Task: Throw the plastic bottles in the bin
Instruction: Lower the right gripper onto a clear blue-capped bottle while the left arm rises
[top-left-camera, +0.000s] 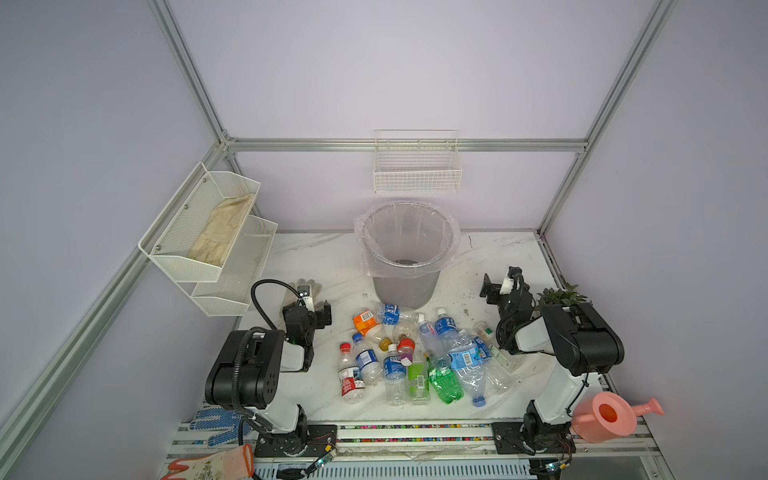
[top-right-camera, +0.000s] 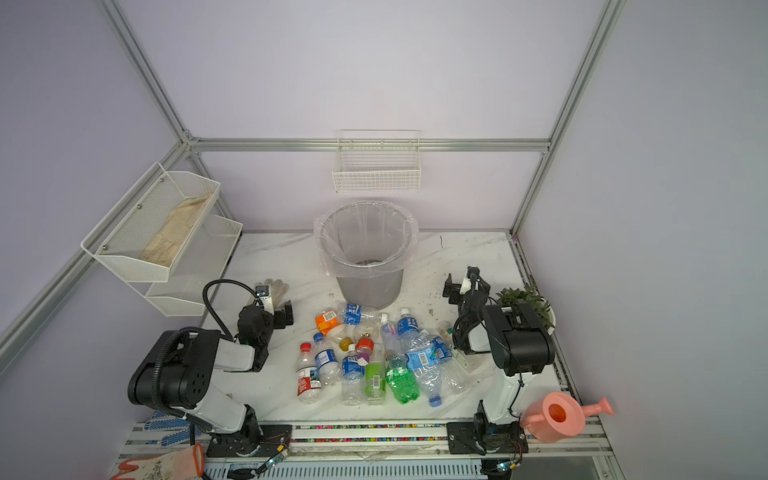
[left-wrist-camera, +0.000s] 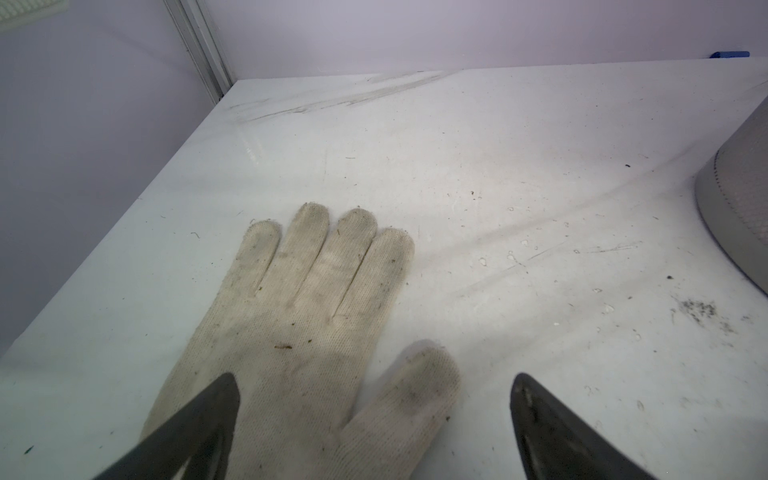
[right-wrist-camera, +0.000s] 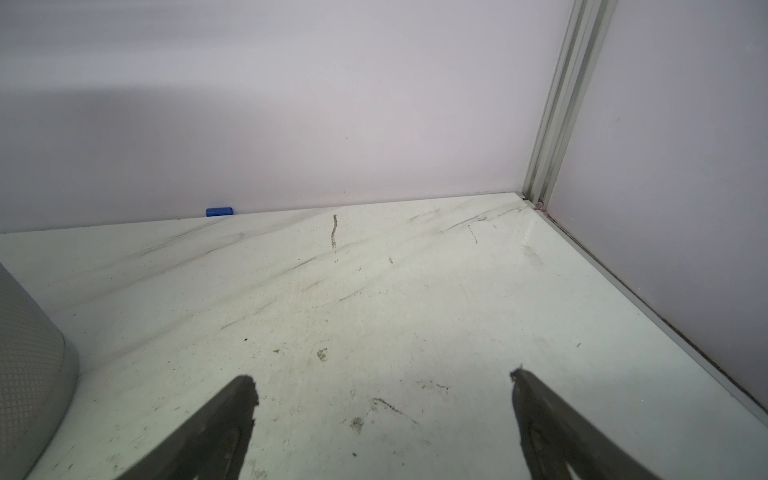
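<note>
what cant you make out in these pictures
Bottle count: the plastic bottles overlap in both top views; labels too small to read.
Bin floor: hazed by its liner, both top views.
Plant: pot mostly behind the right arm, both top views.
Glove cuff: cut off by the left wrist view's edge.
Blue thing, right wrist view: too small to identify.

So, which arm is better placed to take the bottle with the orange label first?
Left, I would say. The left gripper is open and empty, close beside the bottle with the orange label on the pile's left side. The right gripper is open too, but it stands farther away, across the pile.
</note>
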